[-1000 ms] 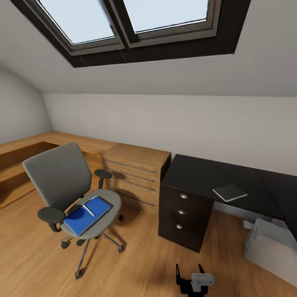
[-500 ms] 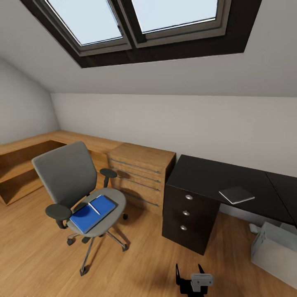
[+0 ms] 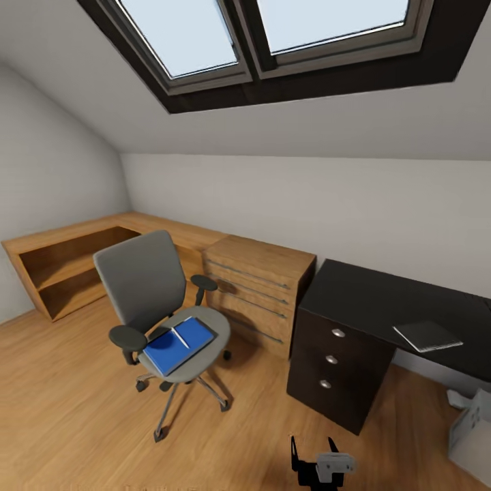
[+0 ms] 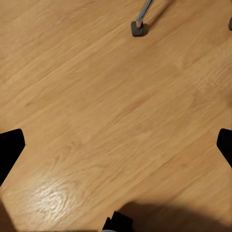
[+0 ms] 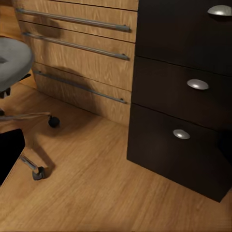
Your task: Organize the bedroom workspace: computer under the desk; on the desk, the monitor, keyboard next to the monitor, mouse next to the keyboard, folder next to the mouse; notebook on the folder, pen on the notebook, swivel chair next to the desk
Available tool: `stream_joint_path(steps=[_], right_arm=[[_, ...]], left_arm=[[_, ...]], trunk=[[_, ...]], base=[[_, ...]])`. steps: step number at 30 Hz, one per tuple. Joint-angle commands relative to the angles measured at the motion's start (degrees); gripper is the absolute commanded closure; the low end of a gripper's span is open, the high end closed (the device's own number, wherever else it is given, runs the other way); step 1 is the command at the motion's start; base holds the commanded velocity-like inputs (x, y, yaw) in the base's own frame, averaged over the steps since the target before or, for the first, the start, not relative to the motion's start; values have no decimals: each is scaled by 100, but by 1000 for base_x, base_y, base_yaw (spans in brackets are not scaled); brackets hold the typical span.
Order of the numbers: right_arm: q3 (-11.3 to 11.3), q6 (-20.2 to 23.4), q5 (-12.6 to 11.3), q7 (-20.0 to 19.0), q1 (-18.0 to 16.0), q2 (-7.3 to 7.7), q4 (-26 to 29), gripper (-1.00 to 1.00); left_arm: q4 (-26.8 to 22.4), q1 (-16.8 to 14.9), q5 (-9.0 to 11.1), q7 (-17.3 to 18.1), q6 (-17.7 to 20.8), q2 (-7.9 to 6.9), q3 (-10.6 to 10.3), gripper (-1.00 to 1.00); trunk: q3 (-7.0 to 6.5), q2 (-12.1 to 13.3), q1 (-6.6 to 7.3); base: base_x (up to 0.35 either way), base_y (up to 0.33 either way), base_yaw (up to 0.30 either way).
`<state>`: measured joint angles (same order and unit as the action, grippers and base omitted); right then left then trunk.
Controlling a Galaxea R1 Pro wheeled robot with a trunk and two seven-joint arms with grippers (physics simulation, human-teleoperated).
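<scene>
The grey swivel chair (image 3: pixel 146 290) stands on the wooden floor, left of a wooden drawer cabinet. On its seat lies the blue folder (image 3: pixel 179 344), with the thin white pen (image 3: pixel 182 337) across it. The dark notebook (image 3: pixel 427 335) rests on the black desk (image 3: pixel 372 296) at the right. A corner of the pale computer (image 3: pixel 475 426) shows on the floor under the desk. The monitor, keyboard and mouse are out of view. My right gripper (image 3: pixel 314 451) (image 5: pixel 118 145) is open, facing the desk's drawer unit (image 5: pixel 188 87). My left gripper (image 4: pixel 121 140) is open over bare floor, near a chair caster (image 4: pixel 137 28).
A wooden drawer cabinet (image 3: pixel 262 286) (image 5: pixel 82 58) stands against the wall between chair and desk. A low wooden shelf unit (image 3: pixel 65 262) runs along the left wall. The sloped ceiling holds a skylight (image 3: pixel 273 34). Open floor (image 3: pixel 75 409) lies in front of the chair.
The whole head view has shifted: chair, cabinet and desk sit further right in the picture and more of the left shelf has come into sight. Nothing in the room has moved.
</scene>
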<state>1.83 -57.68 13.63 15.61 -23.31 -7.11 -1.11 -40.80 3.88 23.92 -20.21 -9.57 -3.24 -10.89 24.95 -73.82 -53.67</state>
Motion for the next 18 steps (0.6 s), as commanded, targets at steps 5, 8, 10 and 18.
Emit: stream_joint_path(steps=[5,8,10,18], right_arm=[[18,-15,61,48,-5,-1,-12,-100],[19,-15,61,50,-4,-1,-12,-100],[18,-15,61,52,-1,-1,-12,-100],[19,-15,61,54,-2,-1,-12,-100]], left_arm=[[-9,-1,63,-45,-27,-10,-45,-100],[-8,-1,65,-45,-27,-10,-45,-100],[-7,-1,63,-45,-29,-10,-45,-100],[-16,-1,76,-47,-170,-36,12,-100]], trunk=[[27,-3,0],[46,-3,0],[59,-3,0],[103,-3,0]], base=[[0,0,245],[0,0,209],[0,0,203],[207,40,215]])
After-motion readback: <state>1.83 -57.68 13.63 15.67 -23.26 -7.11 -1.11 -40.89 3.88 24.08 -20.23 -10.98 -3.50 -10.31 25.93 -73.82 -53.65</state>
